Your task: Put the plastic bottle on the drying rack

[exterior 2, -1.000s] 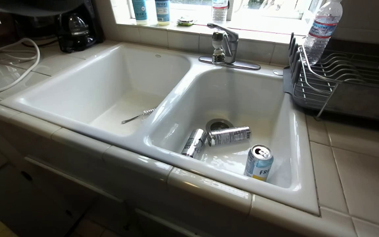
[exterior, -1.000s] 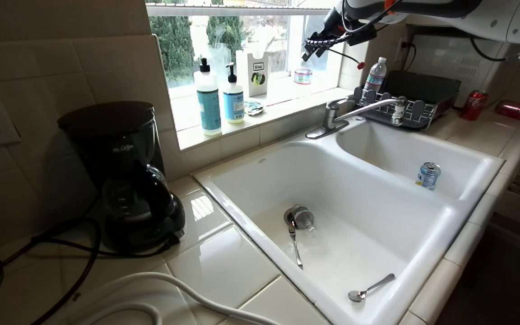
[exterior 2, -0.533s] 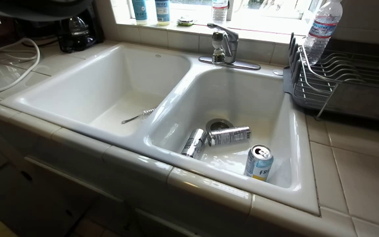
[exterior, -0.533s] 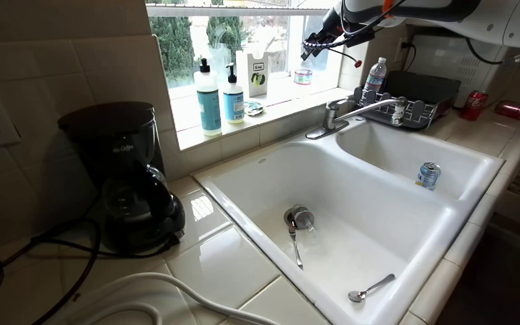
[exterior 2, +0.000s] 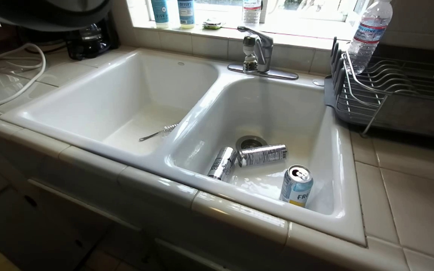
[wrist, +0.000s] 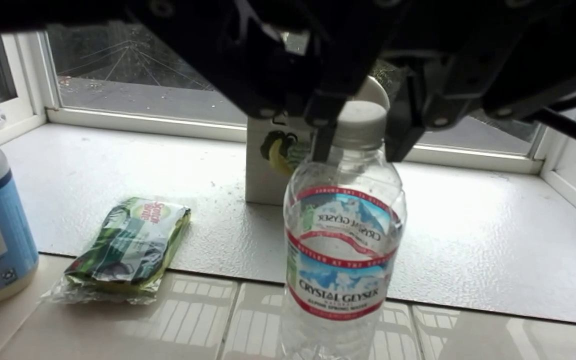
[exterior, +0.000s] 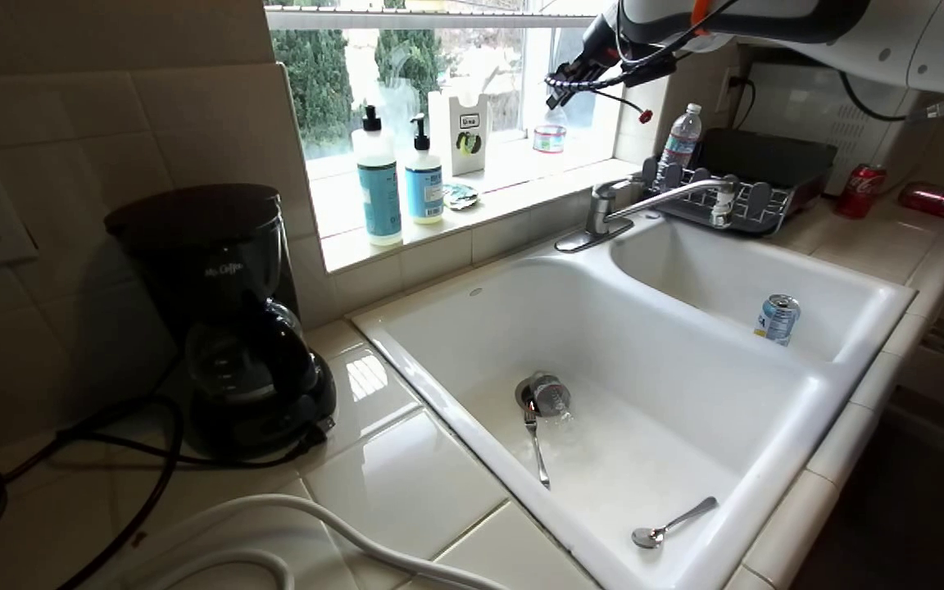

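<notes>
Tool narrowed around plastic bottle's cap.

White arm, 1 orange band, ribbed cable, black pincer

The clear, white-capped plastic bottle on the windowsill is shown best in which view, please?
The wrist view: the bottle is large, label readable. In an exterior view the bottle is small and faint; in an exterior view the bottle is cropped on top.

Two white-capped water bottles; two pump bottles; five cans
</notes>
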Controlling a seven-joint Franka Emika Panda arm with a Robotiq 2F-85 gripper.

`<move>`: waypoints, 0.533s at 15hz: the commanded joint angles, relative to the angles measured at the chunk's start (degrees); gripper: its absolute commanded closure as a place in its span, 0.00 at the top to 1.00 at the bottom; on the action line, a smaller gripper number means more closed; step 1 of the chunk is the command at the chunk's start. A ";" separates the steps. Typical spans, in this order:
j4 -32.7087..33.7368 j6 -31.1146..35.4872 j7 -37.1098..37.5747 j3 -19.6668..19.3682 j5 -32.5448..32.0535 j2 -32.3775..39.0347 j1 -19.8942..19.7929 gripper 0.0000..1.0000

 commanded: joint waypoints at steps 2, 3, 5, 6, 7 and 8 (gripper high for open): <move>3.21 -0.04 -0.51 0.65 0.49 2.16 -0.19 0.08; 2.95 -0.42 -0.26 0.65 0.54 1.37 -0.19 0.08; 1.73 -2.78 0.54 -0.01 0.00 -1.28 -0.18 0.08; 1.22 -3.67 0.56 0.04 0.20 -2.50 -0.53 0.08; 0.42 -4.62 0.73 0.14 0.59 -4.09 -1.19 0.08; -0.30 -6.23 1.22 -0.06 0.61 -5.75 -1.77 0.08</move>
